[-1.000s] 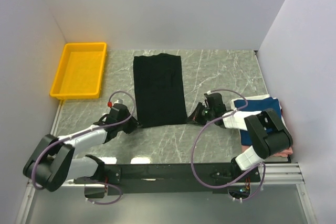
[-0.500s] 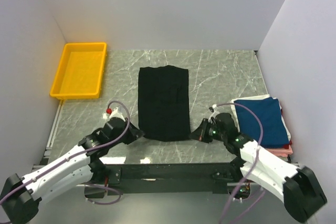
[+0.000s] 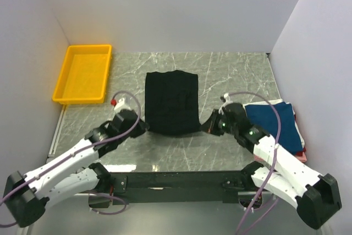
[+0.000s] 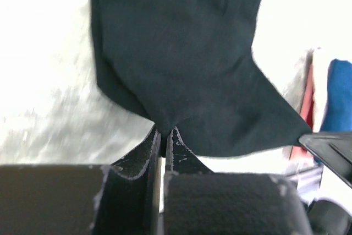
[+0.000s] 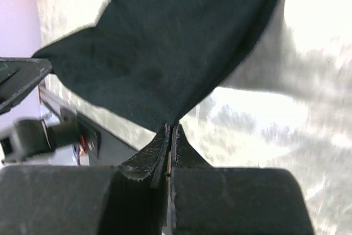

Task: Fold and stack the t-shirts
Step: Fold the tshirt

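Observation:
The black t-shirt (image 3: pixel 170 100) lies mid-table as a long strip folded lengthwise, its near hem raised off the marble. My left gripper (image 3: pixel 144 127) is shut on the near left corner, and the left wrist view shows the cloth pinched at its tips (image 4: pixel 165 133). My right gripper (image 3: pixel 207 126) is shut on the near right corner, with the fingers closed on the cloth's edge (image 5: pixel 171 127). The shirt (image 4: pixel 181 53) sags between the two grips. A stack of folded t-shirts (image 3: pixel 272 122) with navy blue on top sits at the right, white and pink edges showing beneath.
A yellow plastic tray (image 3: pixel 82 74) stands at the back left. White walls close in the table on three sides. The black rail with both arm bases (image 3: pixel 181 180) runs along the near edge. Bare marble (image 3: pixel 231 75) lies between the black shirt and the stack.
Both grippers first drew the black shirt nearer and slightly right, then lifted its near hem up. The shirt now looks shorter from above.

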